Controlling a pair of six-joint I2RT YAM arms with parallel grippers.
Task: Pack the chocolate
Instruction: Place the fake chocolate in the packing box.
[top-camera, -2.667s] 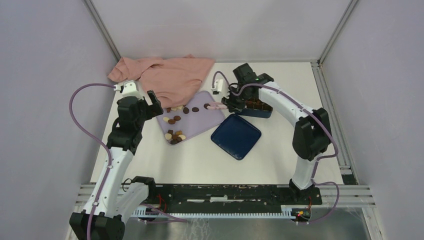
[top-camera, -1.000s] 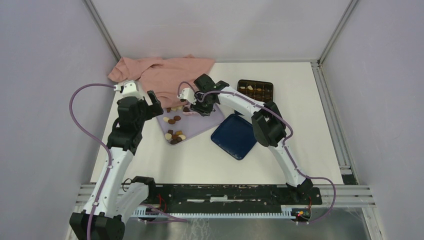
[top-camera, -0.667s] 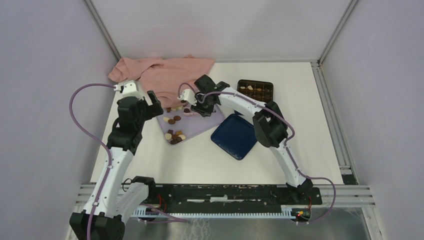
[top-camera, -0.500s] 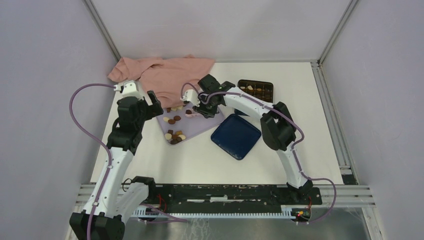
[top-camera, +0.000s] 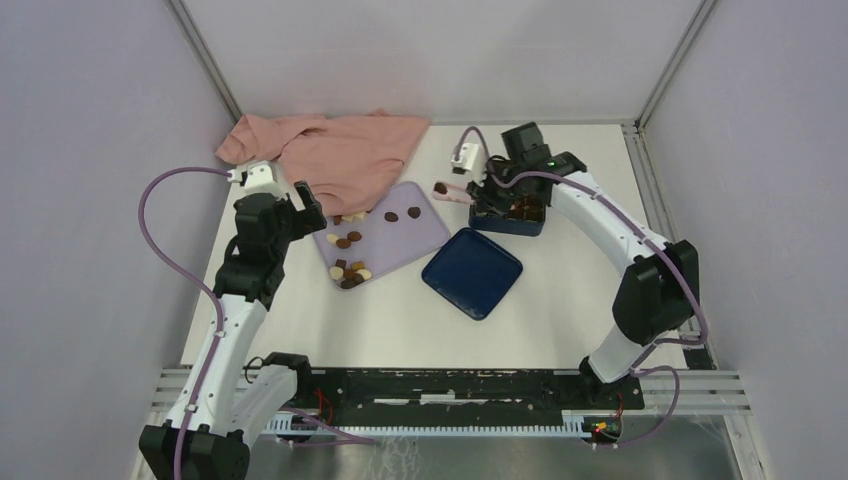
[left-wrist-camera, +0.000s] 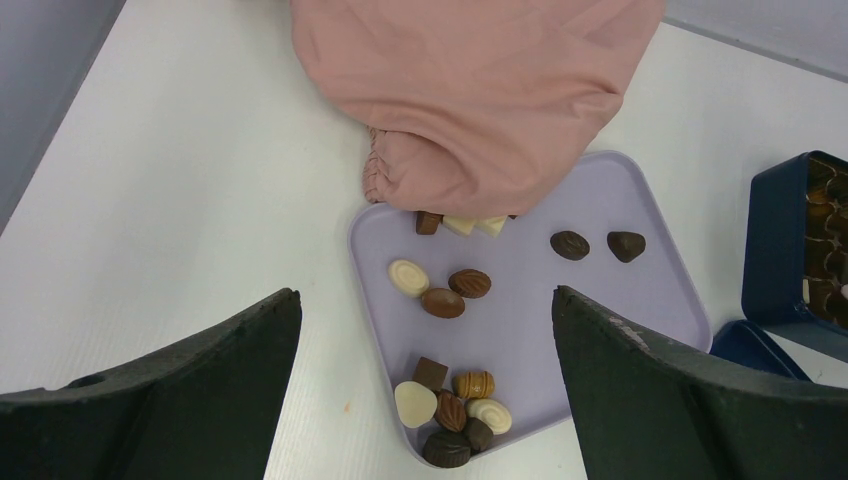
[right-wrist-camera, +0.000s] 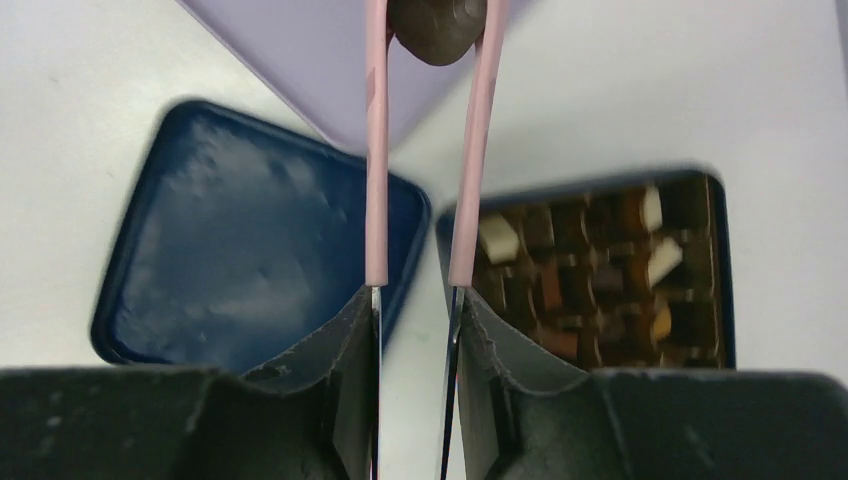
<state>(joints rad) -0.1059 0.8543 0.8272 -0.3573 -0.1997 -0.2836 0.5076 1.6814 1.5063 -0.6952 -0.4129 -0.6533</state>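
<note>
- The right gripper (right-wrist-camera: 431, 42) has two thin pink fingers (right-wrist-camera: 376, 150). They are squeezed tight on one small dark brown chocolate piece (right-wrist-camera: 437, 28).
- From above, that piece is by the far corner of the lilac flat tray (top-camera: 420, 235). It is between the tray and the dark blue square box (top-camera: 512, 226).
- The box has a grid of little holes inside. Brown and cream pieces sit in some of the holes.
- The dark blue flat lid (top-camera: 472, 272) lies on the white table (top-camera: 580, 170). It is in front of the box and just beside the tray.
- The left gripper (left-wrist-camera: 425, 300) is high up beside the left end of the tray. Its two dark jaws are wide apart and hold nothing.
- Many loose chocolate pieces (left-wrist-camera: 450, 410) lie on the tray. Some are dark brown, some light brown and some cream.
- A little heap of them sits at one corner. Three lie in the middle, and two dark ones are off to the side.
- A crumpled pink cloth (left-wrist-camera: 470, 90) lies over one edge of the tray. A few pieces peek out from under it.
</note>
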